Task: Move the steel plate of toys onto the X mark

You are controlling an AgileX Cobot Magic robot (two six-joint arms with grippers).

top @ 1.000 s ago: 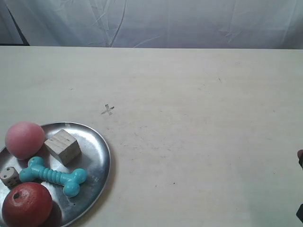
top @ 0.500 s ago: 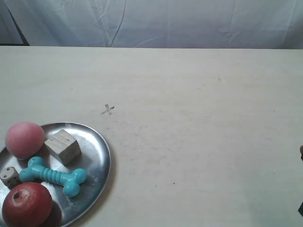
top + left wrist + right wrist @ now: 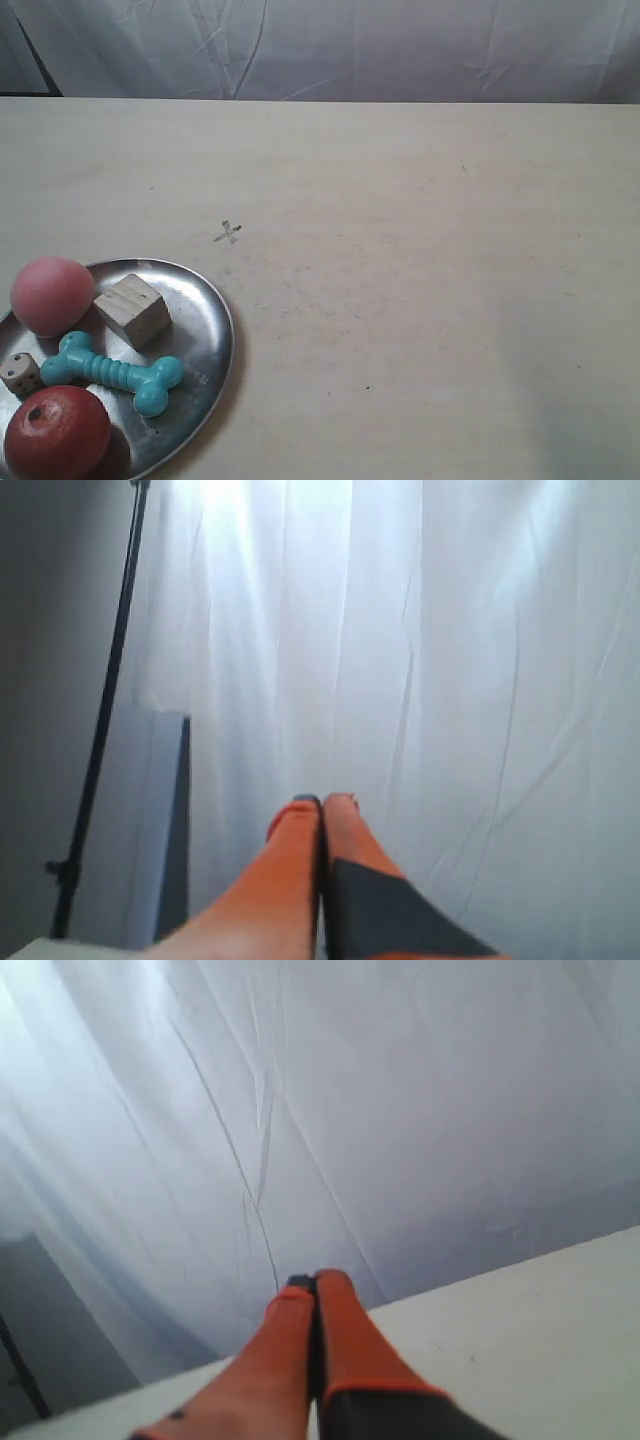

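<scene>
The steel plate lies at the near left of the beige table in the exterior view, cut by the frame's edge. On it sit a red apple, a pink ball, a teal bone toy, a wooden cube and a small die. The faint X mark is drawn on bare table just beyond the plate's far rim. Neither arm shows in the exterior view. My left gripper is shut, empty, aimed at the white curtain. My right gripper is shut, empty, high above the table's near part.
A white curtain hangs behind the table's far edge. In the left wrist view a dark stand pole rises beside the curtain. The pale tabletop stretches rightward from the plate.
A dark bit of the arm at the exterior view's right edge has slid out of the frame. Plate and toys have not moved.
</scene>
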